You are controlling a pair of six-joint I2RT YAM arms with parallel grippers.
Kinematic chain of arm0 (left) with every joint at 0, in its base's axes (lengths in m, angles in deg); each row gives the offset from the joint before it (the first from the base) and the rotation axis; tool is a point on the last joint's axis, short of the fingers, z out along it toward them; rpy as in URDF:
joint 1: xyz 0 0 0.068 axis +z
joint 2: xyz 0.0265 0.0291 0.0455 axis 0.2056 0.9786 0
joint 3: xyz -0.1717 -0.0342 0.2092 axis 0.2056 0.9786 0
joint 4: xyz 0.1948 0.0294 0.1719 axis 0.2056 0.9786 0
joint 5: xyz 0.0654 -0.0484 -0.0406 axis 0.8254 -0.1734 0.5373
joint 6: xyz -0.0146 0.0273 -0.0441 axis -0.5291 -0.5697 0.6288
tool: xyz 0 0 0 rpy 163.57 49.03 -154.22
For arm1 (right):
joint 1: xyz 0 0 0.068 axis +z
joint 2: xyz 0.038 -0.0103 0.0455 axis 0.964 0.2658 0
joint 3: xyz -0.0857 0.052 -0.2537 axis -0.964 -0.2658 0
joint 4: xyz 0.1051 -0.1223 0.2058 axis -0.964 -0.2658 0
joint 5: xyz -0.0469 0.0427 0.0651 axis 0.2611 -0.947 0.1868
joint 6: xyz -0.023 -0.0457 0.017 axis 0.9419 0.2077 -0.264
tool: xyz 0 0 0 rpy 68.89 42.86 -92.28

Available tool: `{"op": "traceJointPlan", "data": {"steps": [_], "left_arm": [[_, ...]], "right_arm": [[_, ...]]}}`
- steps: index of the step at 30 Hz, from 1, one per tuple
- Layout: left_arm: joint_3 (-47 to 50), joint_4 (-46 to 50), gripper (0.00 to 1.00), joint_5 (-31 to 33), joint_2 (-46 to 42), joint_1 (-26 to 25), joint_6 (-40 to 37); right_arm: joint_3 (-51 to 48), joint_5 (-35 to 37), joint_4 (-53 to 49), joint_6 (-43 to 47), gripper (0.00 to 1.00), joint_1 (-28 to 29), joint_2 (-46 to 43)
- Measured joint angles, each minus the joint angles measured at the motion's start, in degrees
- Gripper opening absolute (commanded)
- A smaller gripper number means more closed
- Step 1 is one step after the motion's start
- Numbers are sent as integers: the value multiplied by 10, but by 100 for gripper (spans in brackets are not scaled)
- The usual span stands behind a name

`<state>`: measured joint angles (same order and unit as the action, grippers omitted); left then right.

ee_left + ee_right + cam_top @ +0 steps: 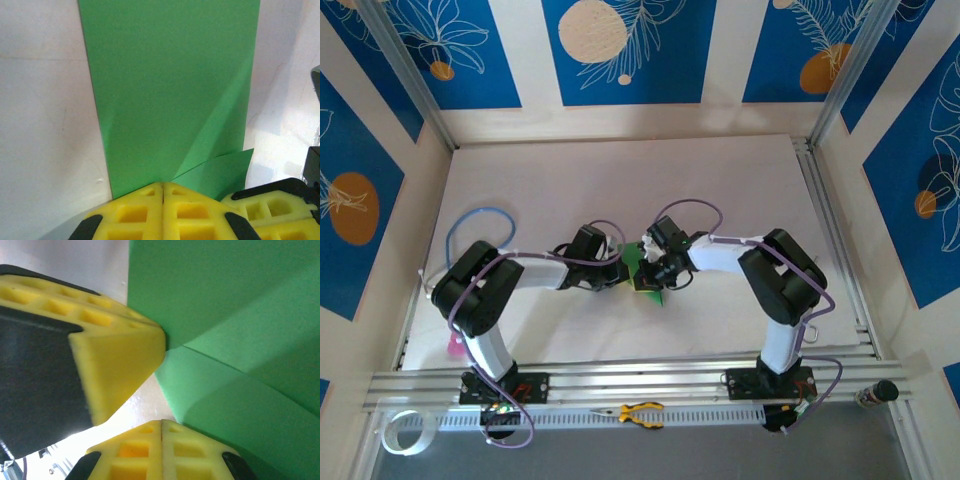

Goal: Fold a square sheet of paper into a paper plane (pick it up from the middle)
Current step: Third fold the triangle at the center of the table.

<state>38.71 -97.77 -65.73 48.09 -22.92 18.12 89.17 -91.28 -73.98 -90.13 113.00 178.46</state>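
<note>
The sheet of green paper (634, 256) lies near the middle of the white table (620, 180), partly folded. In the left wrist view a diagonal crease crosses its lower right part, and a triangular flap juts past the sheet's near edge. Both arms reach the sheet from opposite sides and meet over it.

The left fingers (135, 215) are nearly closed, with only a sliver of a gap between the pads. Their tips sit at the sheet's near edge, which runs out of sight beneath them. The paper is most likely caught in the seam between them, so they seem to be gripping it.

The right fingers (130, 455) are likewise nearly closed, with their tips at a corner of the sheet where one folded layer overlaps another. Whether they bear down on the paper cannot be told. The two pairs of fingers stand just beside each other at the sheet.

Yellow-handled pliers (642, 413) lie well to the near side of the sheet. A pink object (455, 345) lies well to the left of the sheet.
</note>
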Motion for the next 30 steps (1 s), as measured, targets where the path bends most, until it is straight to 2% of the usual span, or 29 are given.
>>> {"op": "traceJointPlan", "data": {"steps": [9,24,30], "left_arm": [[-3,5,0,0,1,0,-2],[-5,9,0,0,2,0,-2],[-5,9,0,0,2,0,0]], "right_arm": [[-63,-3,41,2,0,-5,-30],[-185,-31,73,9,2,-47,-120],[-195,-12,20,9,3,-48,-160]]}}
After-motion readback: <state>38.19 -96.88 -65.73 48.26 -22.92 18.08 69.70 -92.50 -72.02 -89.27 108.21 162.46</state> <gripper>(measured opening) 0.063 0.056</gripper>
